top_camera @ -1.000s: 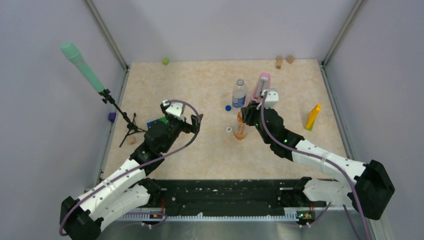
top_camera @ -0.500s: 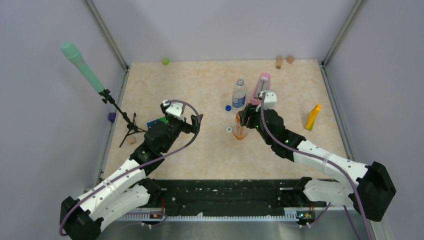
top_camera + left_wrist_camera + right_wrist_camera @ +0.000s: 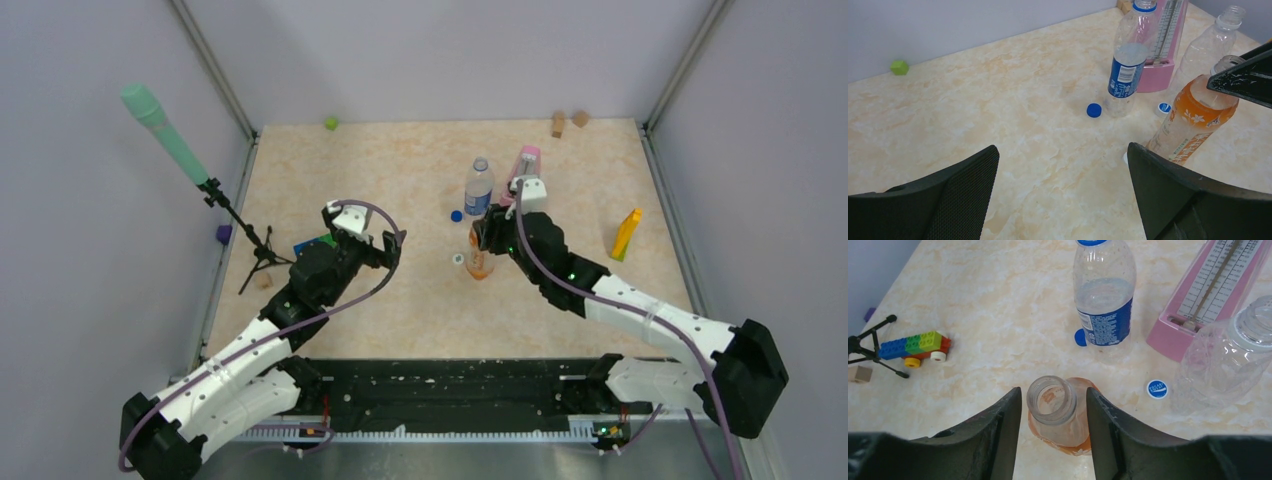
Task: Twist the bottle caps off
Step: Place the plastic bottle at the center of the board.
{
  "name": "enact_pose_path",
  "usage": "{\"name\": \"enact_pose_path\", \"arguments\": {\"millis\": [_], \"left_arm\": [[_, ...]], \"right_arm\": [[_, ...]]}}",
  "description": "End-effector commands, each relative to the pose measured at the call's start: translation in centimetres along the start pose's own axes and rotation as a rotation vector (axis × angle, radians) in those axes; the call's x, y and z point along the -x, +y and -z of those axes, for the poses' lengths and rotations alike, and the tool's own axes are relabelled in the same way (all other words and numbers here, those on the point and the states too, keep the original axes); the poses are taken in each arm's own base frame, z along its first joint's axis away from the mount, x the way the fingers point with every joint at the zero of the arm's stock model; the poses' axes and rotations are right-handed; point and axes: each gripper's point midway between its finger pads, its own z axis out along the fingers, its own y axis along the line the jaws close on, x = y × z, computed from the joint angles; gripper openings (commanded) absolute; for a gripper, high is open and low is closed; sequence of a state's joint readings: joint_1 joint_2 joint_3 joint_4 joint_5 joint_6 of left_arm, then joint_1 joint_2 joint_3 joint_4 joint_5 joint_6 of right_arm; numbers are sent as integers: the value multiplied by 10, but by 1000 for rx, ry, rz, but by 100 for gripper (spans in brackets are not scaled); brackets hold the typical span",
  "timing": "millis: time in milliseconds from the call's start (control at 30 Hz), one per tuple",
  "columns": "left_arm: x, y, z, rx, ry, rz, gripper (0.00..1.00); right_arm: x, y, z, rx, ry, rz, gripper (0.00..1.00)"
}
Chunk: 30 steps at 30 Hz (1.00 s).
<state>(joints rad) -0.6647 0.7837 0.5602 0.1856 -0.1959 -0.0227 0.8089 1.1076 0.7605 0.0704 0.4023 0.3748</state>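
Since a second ago the right hand (image 3: 1053, 407) has moved a little forward and to the left, and it is now at the orange bottle (image 3: 1193, 120), with one finger on each side of the open neck. Its fingers are apart. The wrist view shows a thin gap between each of them and the neck, so they do not clamp it. The left hand (image 3: 1062, 155) has not moved; it hangs above the tabletop (image 3: 998, 100) with fingers wide apart and holds nothing. All three bottles stand upright without caps: the orange one nearest, the blue-label bottle (image 3: 1126, 75) behind it, and the plain clear bottle (image 3: 1208, 47) to the right, just beside the pink metronome (image 3: 1160, 50). The dark blue cap (image 3: 1093, 110) lies just beside the foot of the blue-label bottle. One white cap (image 3: 1157, 389) with blue print lies between the orange and the clear bottle, and the other white cap (image 3: 457, 259) lies just left of the orange bottle.
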Motion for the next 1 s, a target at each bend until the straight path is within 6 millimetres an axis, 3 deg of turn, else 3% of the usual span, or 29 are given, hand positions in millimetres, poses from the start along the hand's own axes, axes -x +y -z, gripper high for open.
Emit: {"name": "enact_pose_path", "arguments": {"millis": [0,133,333,633,967], "left_arm": [[4,-2,-1,-12,-15,-10,99],[4,-1,-1,-9,-14,-12,99],[4,-1,-2,-8,-12,-13,99],[3,-1,-3,-7,-5,-11,99],[5,1,-4,9,-7,-14,99]], "right_arm": [[14,17,-2,53,-7,30,46],[16,17,-2,58,-13,53,33],[21,11,-2,30,-29,107,23],[39,-9,-2,-69,-131,158,20],[24,-10,-11,-67,-142,109,24]]}}
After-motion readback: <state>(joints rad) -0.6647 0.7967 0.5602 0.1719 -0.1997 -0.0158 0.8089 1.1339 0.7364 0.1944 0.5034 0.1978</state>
